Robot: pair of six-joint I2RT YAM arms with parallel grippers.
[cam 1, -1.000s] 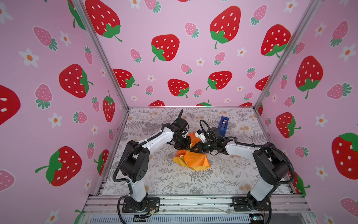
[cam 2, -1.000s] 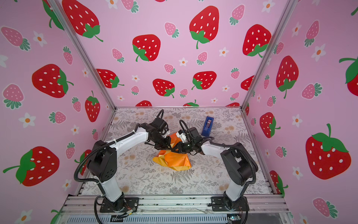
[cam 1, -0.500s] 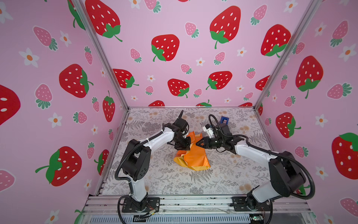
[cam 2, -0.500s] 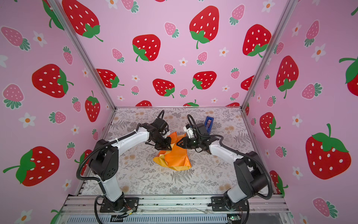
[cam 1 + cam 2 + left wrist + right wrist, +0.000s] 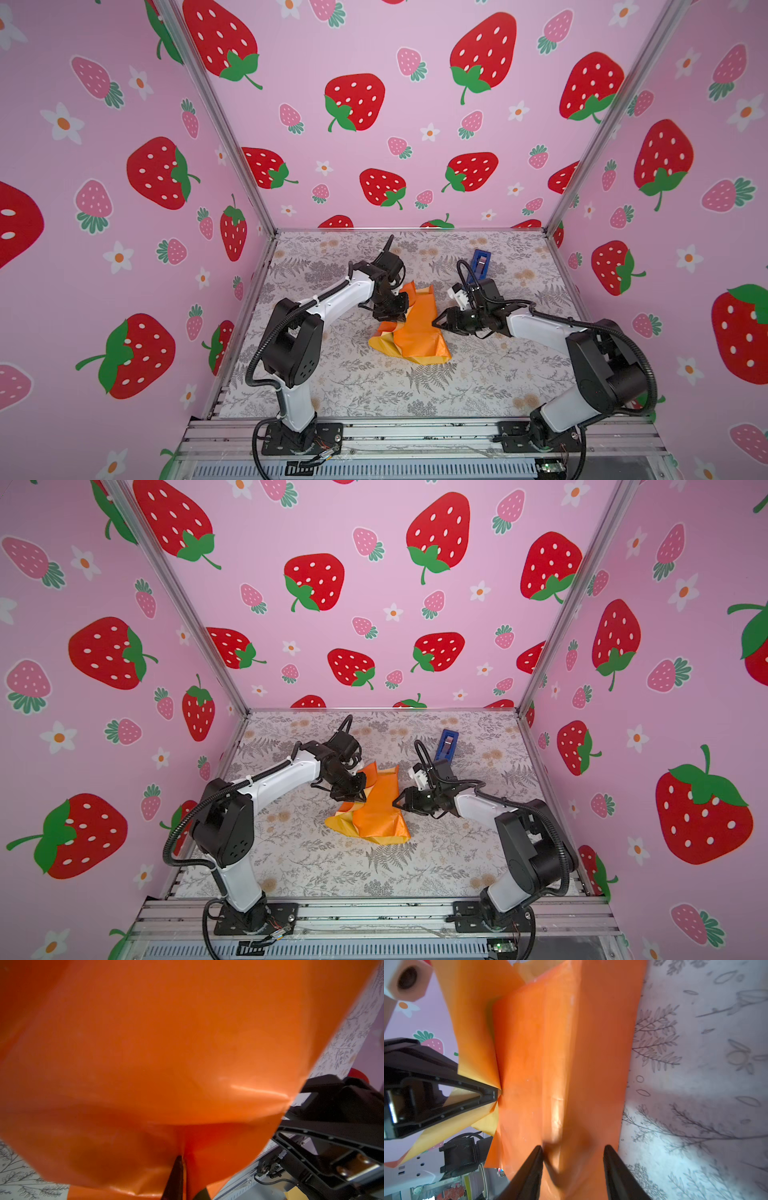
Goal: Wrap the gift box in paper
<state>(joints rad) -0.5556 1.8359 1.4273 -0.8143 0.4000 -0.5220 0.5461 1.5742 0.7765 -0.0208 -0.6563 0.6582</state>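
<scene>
Paper (image 5: 415,332) lies crumpled in the middle of the floral table (image 5: 415,386), glossy orange side up, with pale yellow showing at its near left corner. The left gripper (image 5: 394,318) pinches the paper's left edge tight. The right gripper (image 5: 434,322) sits at the right edge, jaws apart, clamping nothing. A blue tape dispenser (image 5: 480,262) stands behind the right arm, apart from the paper. The gift box is hidden.

2 top views high in front, angled down over whole table (image 5: 415,386), 2 wrist views close on paper (image 5: 166,1043)

Bright, even light in both top views — wrist views blurred close-up, glare streaking the paper (image 5: 259,1092).
</scene>
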